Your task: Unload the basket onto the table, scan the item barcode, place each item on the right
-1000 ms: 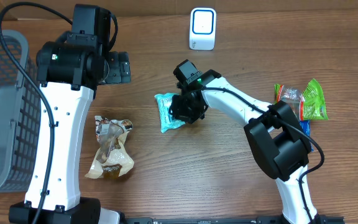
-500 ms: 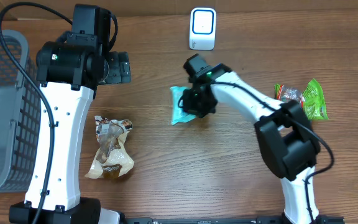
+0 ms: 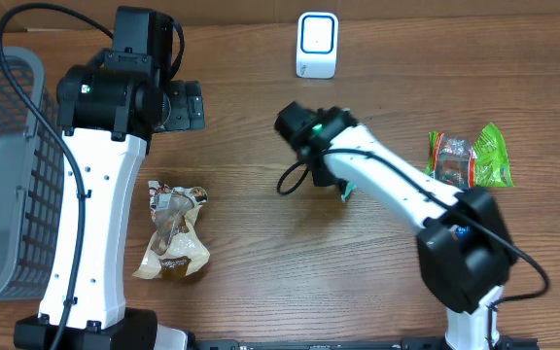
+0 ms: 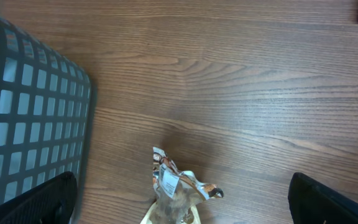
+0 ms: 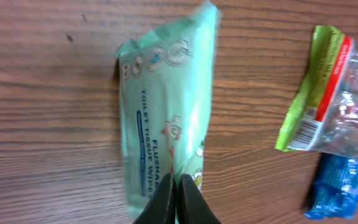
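Overhead, the right arm (image 3: 387,180) is reaching across the middle of the wooden tabletop (image 3: 261,292), covering nearly all of the pale green soft plastic pack of tissue wipes (image 3: 344,192). Only a sliver of the pack is peeking out at the arm's 6 o'clock side. The white box-shaped barcode scanner with a blue face (image 3: 317,44) is standing at the tabletop's far edge, at 12 o'clock from the pack and well apart from it. The left arm (image 3: 95,194) is idling at 9 o'clock, so the right arm is by far the nearer one.

From the left wrist, the left jaws are standing wide apart with nothing between them, above a crumpled tan snack bag (image 4: 174,190) and beside a grey plastic mesh basket (image 4: 23,112).

From the right wrist, the right jaws are pressing closed on the pack's 6 o'clock end. Its long axis is running away from them toward 12 o'clock, leaning slightly to 1, with the lettered face showing to the camera. No barcode is showing there. A green-and-red snack packet (image 5: 328,99) and a blue packet (image 5: 334,186) are lying at 3 to 4 o'clock. The coming move is probably turning on lowering the pack to the tabletop and letting go of it, to grip it anew.
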